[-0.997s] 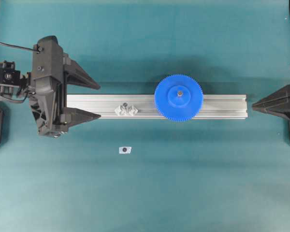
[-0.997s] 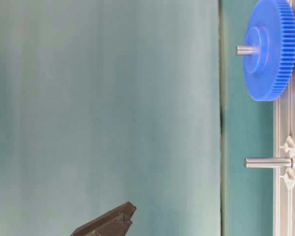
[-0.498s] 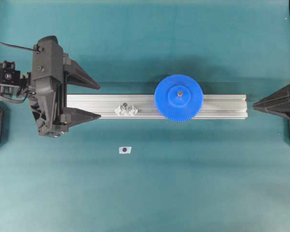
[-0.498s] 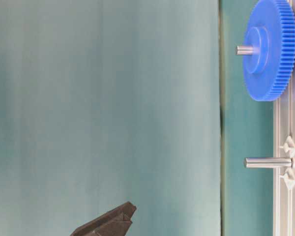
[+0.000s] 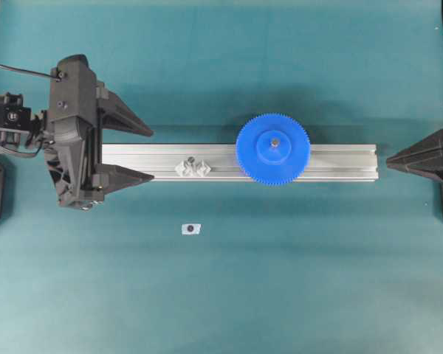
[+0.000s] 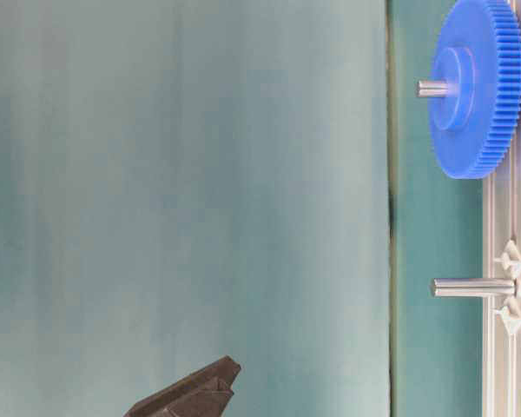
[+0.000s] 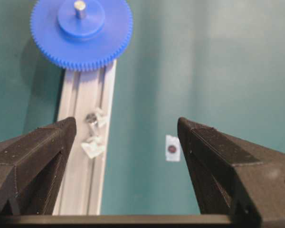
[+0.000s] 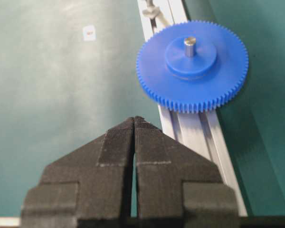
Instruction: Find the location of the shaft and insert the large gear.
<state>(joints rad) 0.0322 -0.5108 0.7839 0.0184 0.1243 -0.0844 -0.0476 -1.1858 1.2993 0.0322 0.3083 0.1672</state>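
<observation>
Overhead: I see the large gear (image 5: 272,148) seated on the shaft (image 5: 275,141), toward the right end of the aluminium rail (image 5: 340,162) that lies across the middle of the surface (image 5: 280,280). The left claw (image 5: 151,155) is spread wide at the rail's left end; the right claw (image 5: 389,161) sits just off the right end.
Table level: The shaft (image 6: 432,88) pokes through the gear's hub (image 6: 456,87); a second pin (image 6: 471,287) stands bare.
Left wrist: Fingers (image 7: 35,156) apart, pinching nothing; a white tag (image 7: 172,148) lies beside the rail.
Right wrist: Fingertips (image 8: 118,137) pressed together, empty.
Handling: I judge the gear light, stiff, slick plastic; grip across the toothed rim or hub.
</observation>
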